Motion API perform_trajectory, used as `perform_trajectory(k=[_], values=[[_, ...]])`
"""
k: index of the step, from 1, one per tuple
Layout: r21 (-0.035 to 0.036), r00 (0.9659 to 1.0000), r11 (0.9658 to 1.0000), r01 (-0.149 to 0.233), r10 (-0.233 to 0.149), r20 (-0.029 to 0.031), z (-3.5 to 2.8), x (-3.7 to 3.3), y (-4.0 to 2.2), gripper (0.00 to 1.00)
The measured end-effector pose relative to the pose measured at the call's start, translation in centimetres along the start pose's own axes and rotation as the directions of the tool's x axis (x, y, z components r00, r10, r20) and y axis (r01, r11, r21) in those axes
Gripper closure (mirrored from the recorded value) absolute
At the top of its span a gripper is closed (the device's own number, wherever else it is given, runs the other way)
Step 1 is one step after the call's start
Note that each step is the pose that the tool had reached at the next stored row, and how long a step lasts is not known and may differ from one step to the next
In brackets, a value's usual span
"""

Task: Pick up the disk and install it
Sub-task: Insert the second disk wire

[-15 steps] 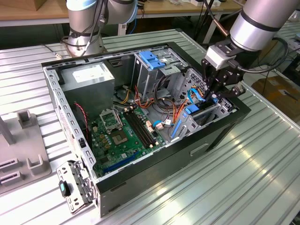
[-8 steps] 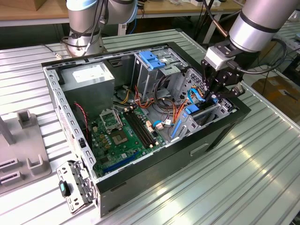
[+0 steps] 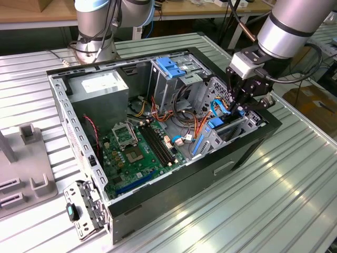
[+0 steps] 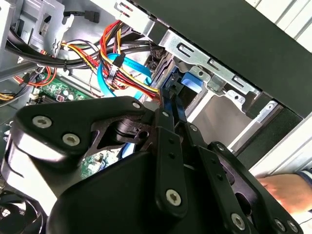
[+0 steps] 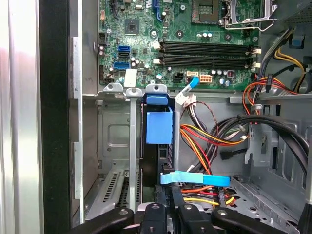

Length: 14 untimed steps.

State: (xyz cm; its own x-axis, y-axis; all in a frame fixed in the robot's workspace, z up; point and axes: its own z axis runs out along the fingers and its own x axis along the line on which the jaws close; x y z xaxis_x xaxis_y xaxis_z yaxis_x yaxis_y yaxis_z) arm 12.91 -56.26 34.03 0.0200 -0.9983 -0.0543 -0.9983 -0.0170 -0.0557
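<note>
- Gripper (image 3: pixel 239 108) hung inside the open computer case (image 3: pixel 253 153), jaws close together, clamped on the disk's (image 5: pixel 158 146) edge.
- Disk stood on edge just beyond the jaws, its blue rail (image 5: pixel 159 124) showing, seated between metal bay rails (image 5: pixel 133 146).
- Motherboard (image 5: pixel 195 44) lay farther past the jaws.

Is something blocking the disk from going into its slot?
Nothing visible does. The disk stands edge-on in the metal bay, with the tool gripping it. The orange and yellow cables run beside the bay, not across it.
</note>
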Motion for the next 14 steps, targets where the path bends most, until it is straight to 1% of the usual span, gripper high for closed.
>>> perform_trajectory(k=[1, 2, 3, 7, 8, 9, 10, 12, 14], values=[[0.0001, 1.0, 1.0, 0.0, 0.0, 0.0011, 0.06, 0.01, 0.0, 0.82], [0.0, 1.0, 1.0, 0.0, 0.0, 0.0005, 0.04, 0.01, 0.0, 0.82], [-0.0001, 1.0, 1.0, 0.0, 0.0, -0.0002, 0.01, 0.01, 0.0, 0.76], [-0.0001, 1.0, 1.0, 0.0, 0.0, -0.0005, -0.03, 0.01, 0.0, 0.76], [0.0, 1.0, 1.0, 0.0, 0.0, -0.001, -0.12, 0.0, 0.0, 0.76], [-0.0001, 1.0, 1.0, 0.0, 0.0, -0.0008, -0.31, -0.01, -0.01, 0.76], [-0.0001, 1.0, 1.0, 0.0, 0.0, -0.0005, -0.67, -0.03, -0.04, 0.76], [0.0, 1.0, 1.0, 0.0, 0.0, -0.0006, -1.14, -0.07, -0.06, 0.76], [0.0, 1.0, 1.0, 0.0, 0.0, -0.0006, -1.97, -0.17, -0.11, 0.76]])
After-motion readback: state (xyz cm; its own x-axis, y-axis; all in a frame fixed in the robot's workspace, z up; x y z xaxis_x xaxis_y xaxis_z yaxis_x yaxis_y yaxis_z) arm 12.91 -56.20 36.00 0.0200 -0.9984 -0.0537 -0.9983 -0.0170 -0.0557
